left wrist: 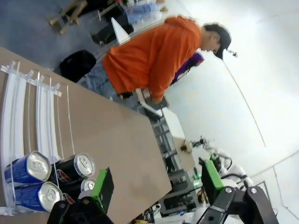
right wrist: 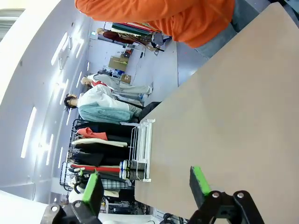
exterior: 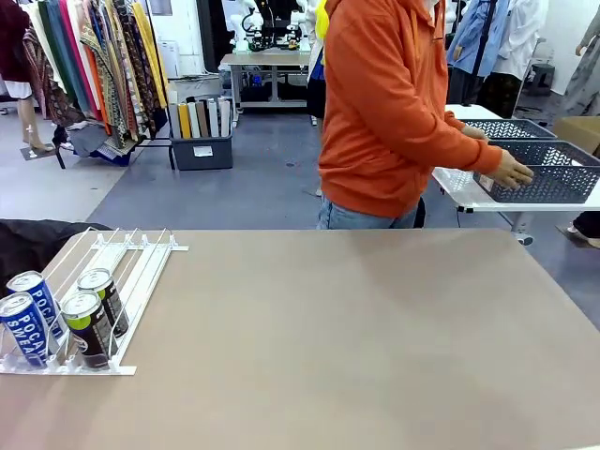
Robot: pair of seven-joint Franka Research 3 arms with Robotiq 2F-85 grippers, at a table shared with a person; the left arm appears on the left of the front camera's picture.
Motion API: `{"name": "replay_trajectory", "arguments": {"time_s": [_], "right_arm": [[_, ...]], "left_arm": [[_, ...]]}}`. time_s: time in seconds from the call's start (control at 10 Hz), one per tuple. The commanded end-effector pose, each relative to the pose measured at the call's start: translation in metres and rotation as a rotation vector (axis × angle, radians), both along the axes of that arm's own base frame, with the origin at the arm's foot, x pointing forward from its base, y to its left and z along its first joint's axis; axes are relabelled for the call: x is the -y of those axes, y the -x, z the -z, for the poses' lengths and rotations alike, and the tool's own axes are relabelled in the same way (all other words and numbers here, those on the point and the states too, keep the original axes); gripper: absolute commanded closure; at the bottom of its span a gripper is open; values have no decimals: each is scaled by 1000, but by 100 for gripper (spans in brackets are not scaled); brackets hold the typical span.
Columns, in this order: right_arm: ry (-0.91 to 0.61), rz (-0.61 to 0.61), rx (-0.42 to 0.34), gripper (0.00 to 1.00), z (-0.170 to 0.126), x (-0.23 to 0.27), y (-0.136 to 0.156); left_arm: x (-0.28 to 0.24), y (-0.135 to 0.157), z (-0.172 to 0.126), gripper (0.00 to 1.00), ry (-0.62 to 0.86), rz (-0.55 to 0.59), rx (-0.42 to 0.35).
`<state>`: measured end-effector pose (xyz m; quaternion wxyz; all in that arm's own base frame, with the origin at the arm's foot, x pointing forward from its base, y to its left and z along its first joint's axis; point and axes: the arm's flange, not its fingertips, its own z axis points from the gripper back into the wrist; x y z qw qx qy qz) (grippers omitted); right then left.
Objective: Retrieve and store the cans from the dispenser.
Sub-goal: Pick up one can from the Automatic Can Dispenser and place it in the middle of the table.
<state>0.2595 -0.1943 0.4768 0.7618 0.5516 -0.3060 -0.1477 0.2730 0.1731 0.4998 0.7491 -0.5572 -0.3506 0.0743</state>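
Note:
The white rail dispenser (exterior: 131, 272) lies at the table's near left. At its front end stand two blue POCARI SWEAT cans (exterior: 25, 328) and two dark cans with yellow-green labels (exterior: 87, 328). In the left wrist view my left gripper (left wrist: 156, 182) is open above the table, with the dispenser (left wrist: 23, 112), the blue cans (left wrist: 28, 168) and the dark cans (left wrist: 74, 166) just beside its left finger. My right gripper (right wrist: 145, 184) is also open and holds nothing; the dispenser (right wrist: 142, 140) and its cans (right wrist: 131, 170) show far off.
A person in an orange hoodie (exterior: 384, 112) stands at the far edge, turned away, with a hand on a dark grey lattice basket (exterior: 548, 173) on a white side table (exterior: 455, 187). The tan tabletop (exterior: 356, 337) stretches right of the dispenser.

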Motion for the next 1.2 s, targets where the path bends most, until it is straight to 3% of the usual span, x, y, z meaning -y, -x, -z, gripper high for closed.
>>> {"name": "replay_trajectory", "arguments": {"time_s": [0.0, 0.2, 0.4, 0.5, 0.6, 0.7, 1.1], "right_arm": [[-17, 2, 13, 0, -5, 1, -3], [-17, 2, 13, 0, -5, 1, -3], [-17, 2, 13, 0, -5, 1, -3], [-17, 2, 13, 0, -5, 1, -3], [-17, 2, 13, 0, -5, 1, -3], [-17, 2, 13, 0, -5, 1, -3], [-17, 2, 13, 0, -5, 1, -3]], "left_arm": [[40, -7, -25, 0, -222, 149, -99], [103, -13, -46, 0, -588, 301, -261], [152, -30, -44, 0, -909, 333, -489], [176, -34, -37, 0, -1027, 370, -547], [193, -42, -31, 0, -1110, 377, -588], [202, -49, -30, 0, -1139, 312, -604], [208, -36, -25, 0, -1072, 301, -559]]}}
